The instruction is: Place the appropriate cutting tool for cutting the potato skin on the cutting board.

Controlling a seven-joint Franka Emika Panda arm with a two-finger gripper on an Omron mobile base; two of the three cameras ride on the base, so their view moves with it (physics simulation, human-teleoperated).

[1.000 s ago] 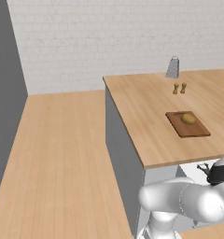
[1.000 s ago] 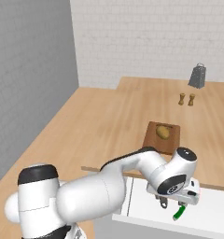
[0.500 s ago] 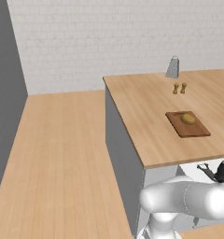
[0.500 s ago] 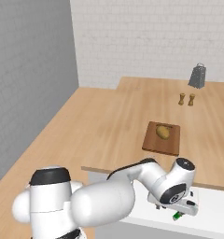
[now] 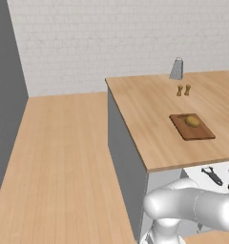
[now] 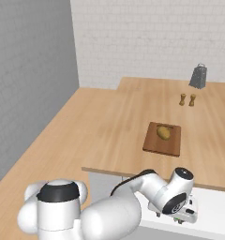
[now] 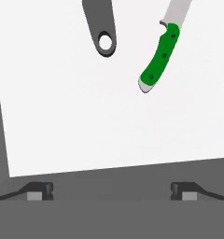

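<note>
Plainly the arm reaches low because the tools lie in an open white drawer (image 7: 86, 121) under the counter's near edge, not on the counter itself. In the hand view the gripper (image 7: 112, 191) hangs above the drawer floor with its fingertips (image 7: 39, 190) spread wide and nothing between them, so it is released and empty, likely lining up for a pick.

Left of centre lies the peeler (image 7: 99, 18), the tool that suits potato skin. Its dark handle runs down from the top edge, leaning slightly right, with the holed end pointing toward the gripper; its head is cut off by the frame. To its right lies a green-handled knife (image 7: 160, 58), slanting from upper right to lower left, well apart from the peeler.

In the left base view the peeler (image 5: 213, 176) shows as a small dark sliver on the drawer floor, lying upper left to lower right. Up on the counter the board (image 5: 202, 135) waits with the potato (image 5: 192, 121) on its far half, leaving the near half free, probably room enough for the tool.
</note>
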